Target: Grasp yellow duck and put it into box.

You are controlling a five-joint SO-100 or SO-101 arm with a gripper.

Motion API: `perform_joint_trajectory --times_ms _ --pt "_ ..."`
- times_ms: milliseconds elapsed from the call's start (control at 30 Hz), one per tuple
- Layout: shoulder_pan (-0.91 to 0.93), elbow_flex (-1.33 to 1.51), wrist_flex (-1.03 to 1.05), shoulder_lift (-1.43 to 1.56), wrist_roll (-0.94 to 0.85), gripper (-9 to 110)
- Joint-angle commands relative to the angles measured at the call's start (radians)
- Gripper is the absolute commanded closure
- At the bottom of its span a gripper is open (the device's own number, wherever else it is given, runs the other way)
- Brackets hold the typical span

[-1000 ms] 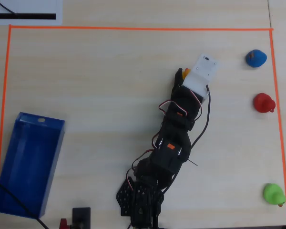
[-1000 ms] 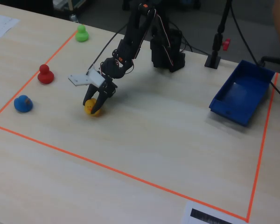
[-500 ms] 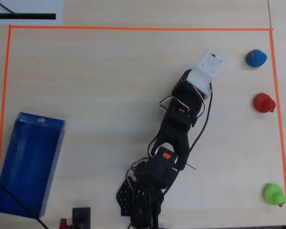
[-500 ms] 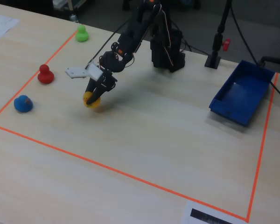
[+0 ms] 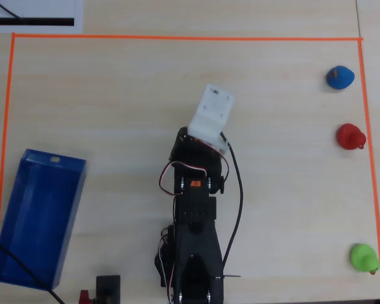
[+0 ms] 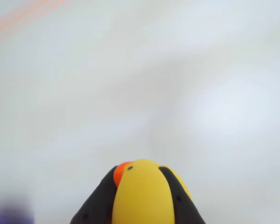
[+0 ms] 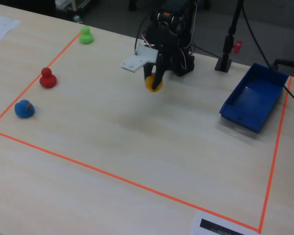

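Clamped on the yellow duck (image 7: 153, 83), the pincer (image 7: 154, 84), raised clear of the bench (image 7: 137, 147) in the fixed view. Small, rounded, glossy yellow body (image 6: 141, 196) filling the bottom middle of the wrist view, with an orange patch and a tiny dark dot at its top left edge, and a black finger (image 6: 95, 205) pressed against each flank. Hidden in the overhead view under the white plate of the arm's wrist (image 5: 211, 116). Well off to the right of the pincer in the fixed view, the box (image 7: 264, 85): long, low-walled, deep blue translucent plastic, nothing seen inside. Well off to the left there, near the orange tape border (image 7: 63, 46), a green duck (image 7: 86, 35), a red duck (image 7: 47, 78) and a blue duck (image 7: 24, 108), all on the bench, apart from one another
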Motion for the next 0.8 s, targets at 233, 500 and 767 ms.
perform_joint_trajectory --times_ms 233,500,767 --pt "-0.756 -0.152 0.598 0.104 0.310 101" --pt "-1.083 -0.371 0.549 -0.245 0.509 101" --pt "-1.177 -0.781 0.495 -0.709 0.555 101"
